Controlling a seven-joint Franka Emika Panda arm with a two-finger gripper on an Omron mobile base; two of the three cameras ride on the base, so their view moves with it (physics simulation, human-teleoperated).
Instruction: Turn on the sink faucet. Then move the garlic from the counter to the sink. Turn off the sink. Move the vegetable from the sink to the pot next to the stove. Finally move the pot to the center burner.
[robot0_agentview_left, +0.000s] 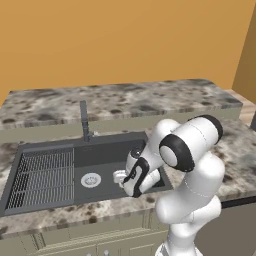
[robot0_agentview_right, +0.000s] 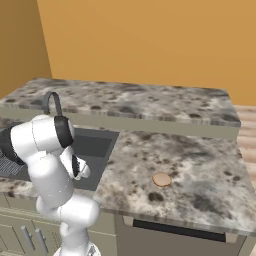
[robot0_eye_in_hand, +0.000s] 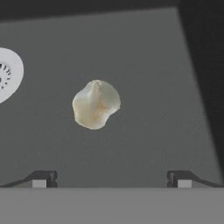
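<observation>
garlic (robot0_eye_in_hand: 95, 104): lying on the bare floor of the sink (robot0_agentview_left: 107, 152), right of the round drain (robot0_agentview_left: 90, 180) and well off the wire grid rack (robot0_agentview_left: 42, 177) — on the flat floor, not on the rack wires.
gripper (robot0_eye_in_hand: 111, 178): jaws spread wide, nothing between them; the 2 finger tips (robot0_eye_in_hand: 43, 178) sit either side of the bulb's line, with the bulb ahead of them and not touched.
hand pose: pointed down into the basin, roughly centred over the bulb — reads as a pre-grasp hover, wide opening to clear the lumpy shape.
arm: folded low over the front edge of the counter (robot0_agentview_right: 190, 165); in the left base view the wrist hides the bulb.
sink faucet (robot0_agentview_left: 84, 120): upright at the back rim of the sink; no water stream visible, lever position too small to read.
step (judgement): bulb already in the sink, so this looks like the pick-up for the move to the pot.
risk (judgement): irregular bulb on a smooth floor — could roll or squirt out if the jaws close off-centre.
other: 1 small round tan disc (robot0_agentview_right: 161, 179) on the counter right of the sink, purpose unclear.
</observation>
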